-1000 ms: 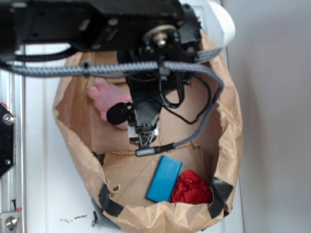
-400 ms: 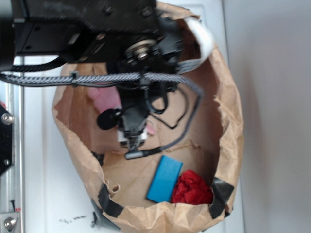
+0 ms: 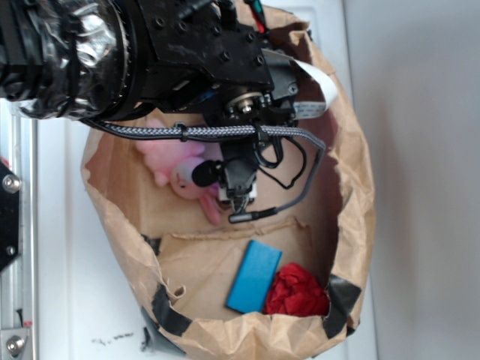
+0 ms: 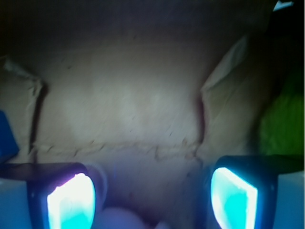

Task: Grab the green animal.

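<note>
The green animal shows only as a blurred green patch (image 4: pixel 282 119) at the right edge of the wrist view, beyond my right finger. In the exterior view it is hidden under the arm. My gripper (image 3: pixel 238 199) hangs inside the brown paper-lined basin (image 3: pixel 354 187), beside the pink plush bunny (image 3: pixel 169 159). In the wrist view my gripper (image 4: pixel 152 198) is open, with the jaws wide apart and mostly the paper floor between them. A pale pink blur (image 4: pixel 119 219) sits at the bottom edge, near the left finger.
A blue block (image 3: pixel 253 276) and a red wrinkly cloth lump (image 3: pixel 296 291) lie at the front of the basin. The blue block's edge also shows at the left of the wrist view (image 4: pixel 5 136). Paper walls rise all round.
The arm has swung back, and the gripper has shifted slightly right and up in the exterior view. More of the pink bunny now shows beside it.
</note>
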`<state>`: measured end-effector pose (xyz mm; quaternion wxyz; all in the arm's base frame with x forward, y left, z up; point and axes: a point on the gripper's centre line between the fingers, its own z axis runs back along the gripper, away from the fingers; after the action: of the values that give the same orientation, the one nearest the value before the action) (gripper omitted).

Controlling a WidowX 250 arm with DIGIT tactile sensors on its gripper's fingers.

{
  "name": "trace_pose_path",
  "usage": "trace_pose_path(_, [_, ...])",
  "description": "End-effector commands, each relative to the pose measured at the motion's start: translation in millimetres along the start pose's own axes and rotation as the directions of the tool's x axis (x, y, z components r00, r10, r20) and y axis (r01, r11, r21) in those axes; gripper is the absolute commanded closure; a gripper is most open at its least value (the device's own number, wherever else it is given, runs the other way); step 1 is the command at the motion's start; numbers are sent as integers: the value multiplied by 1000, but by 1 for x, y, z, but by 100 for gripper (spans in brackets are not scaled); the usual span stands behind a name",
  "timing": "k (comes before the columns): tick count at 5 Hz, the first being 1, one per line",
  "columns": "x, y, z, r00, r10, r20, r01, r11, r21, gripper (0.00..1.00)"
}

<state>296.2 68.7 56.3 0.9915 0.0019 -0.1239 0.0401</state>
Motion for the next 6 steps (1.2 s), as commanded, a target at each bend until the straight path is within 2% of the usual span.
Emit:
trace_pose_path(1, [31, 40, 15, 998, 54, 17, -55, 997, 45, 0])
trace_pose_path(2, [33, 46, 19, 994, 93, -64, -89, 994, 62, 0])
trace_pose_path(3, [22, 49, 31, 989, 85, -122, -79, 996, 48, 0])
trace_pose_path(4, [12, 56, 41, 986, 77, -149, -74, 997, 28, 0])
trace_pose_path(5, [0, 53, 48, 989, 56, -134, -48, 997, 66, 0])
trace_pose_path(6, [-6, 67, 41, 986, 99, -135, -83, 989, 120, 0])
